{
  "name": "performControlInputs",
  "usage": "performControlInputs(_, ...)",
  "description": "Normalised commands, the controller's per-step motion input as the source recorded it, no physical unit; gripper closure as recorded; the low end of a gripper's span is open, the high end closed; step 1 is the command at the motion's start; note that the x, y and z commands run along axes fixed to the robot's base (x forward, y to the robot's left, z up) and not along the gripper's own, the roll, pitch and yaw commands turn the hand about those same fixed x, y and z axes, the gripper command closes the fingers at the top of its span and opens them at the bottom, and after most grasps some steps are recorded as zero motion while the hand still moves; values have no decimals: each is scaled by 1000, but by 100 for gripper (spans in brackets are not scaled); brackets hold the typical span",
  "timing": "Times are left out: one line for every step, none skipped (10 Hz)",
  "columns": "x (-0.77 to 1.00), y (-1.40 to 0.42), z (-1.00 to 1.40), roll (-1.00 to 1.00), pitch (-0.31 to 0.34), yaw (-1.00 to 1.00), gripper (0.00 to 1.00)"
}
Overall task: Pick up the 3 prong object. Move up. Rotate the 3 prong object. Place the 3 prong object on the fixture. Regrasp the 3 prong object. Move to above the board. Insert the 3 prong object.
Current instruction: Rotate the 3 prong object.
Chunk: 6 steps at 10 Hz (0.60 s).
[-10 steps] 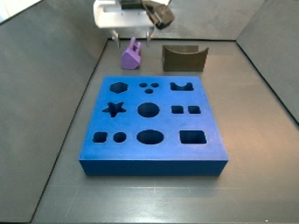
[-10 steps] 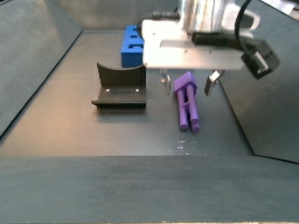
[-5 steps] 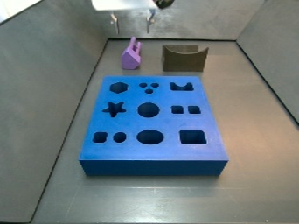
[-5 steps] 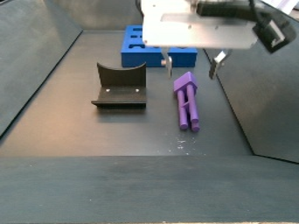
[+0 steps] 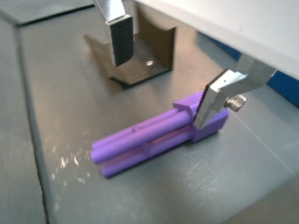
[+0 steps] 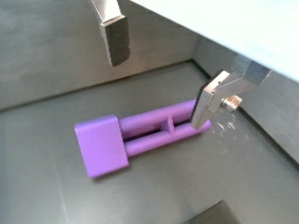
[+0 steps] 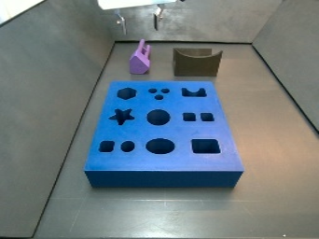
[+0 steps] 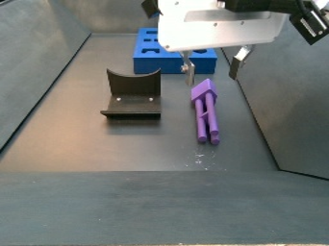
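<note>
Three-prong object (image 8: 206,112): light-purple, lying flat on the grey floor (image 8: 129,144), ungrasped; in a side view it sits just left of the fixture (image 7: 196,62) and beyond the board (image 7: 162,131).
Fixture: dark olive-brown, curved notch on top, apart from the piece (image 5: 152,144).
Board: bright blue, many shaped cutouts.
Gripper (image 8: 213,67): raised above the piece, fingers (image 6: 114,35) spread wide, nothing between them; both wrist views show the plates clear of the purple block (image 6: 135,140).

Even light, soft low-resolution frames
</note>
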Motion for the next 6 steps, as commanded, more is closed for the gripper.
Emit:
performControlInputs(40,-1,-64,2,-6,1000,0)
performControlInputs(32,0,-35,1,-7,1000,0)
performControlInputs(32,2,-33,1,-7,1000,0)
performControlInputs(33,2,-30,1,-7,1000,0)
performControlInputs(34,3,-28,1,-8,1000,0)
performControlInputs(35,3,-24,1,-8,1000,0)
